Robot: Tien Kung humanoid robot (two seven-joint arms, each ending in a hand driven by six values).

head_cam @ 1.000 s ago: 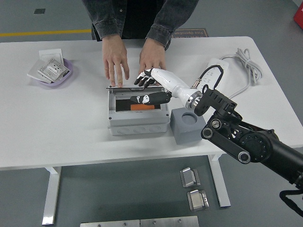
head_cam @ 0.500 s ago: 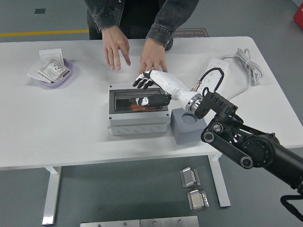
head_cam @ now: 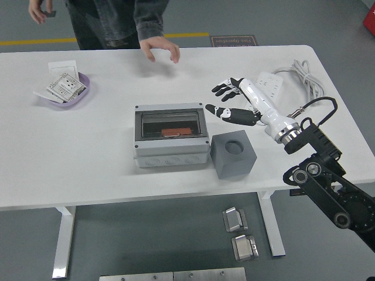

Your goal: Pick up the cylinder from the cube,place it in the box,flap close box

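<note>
A grey box (head_cam: 171,152) stands mid-table with its dark see-through flap lying flat over the top. An orange-red cylinder (head_cam: 174,132) shows through the flap, inside the box. A dark grey cube (head_cam: 233,154) with an empty round hole on top stands just right of the box. My right hand (head_cam: 229,100), white with black fingertips, hovers open and empty above the table, right of the box and behind the cube. A person's hand (head_cam: 160,47) hangs over the table's far edge.
A purple bowl (head_cam: 84,93) with white switch plates sits at the far left. A white power strip (head_cam: 270,82) and its coiled cable (head_cam: 304,76) lie at the far right, behind my right arm. Metal blocks (head_cam: 235,219) lie on the floor below.
My right hand has pulled back to the right, away from the box. The flap went from raised to flat over the box. The person's hands have left the box and drawn back and left.
</note>
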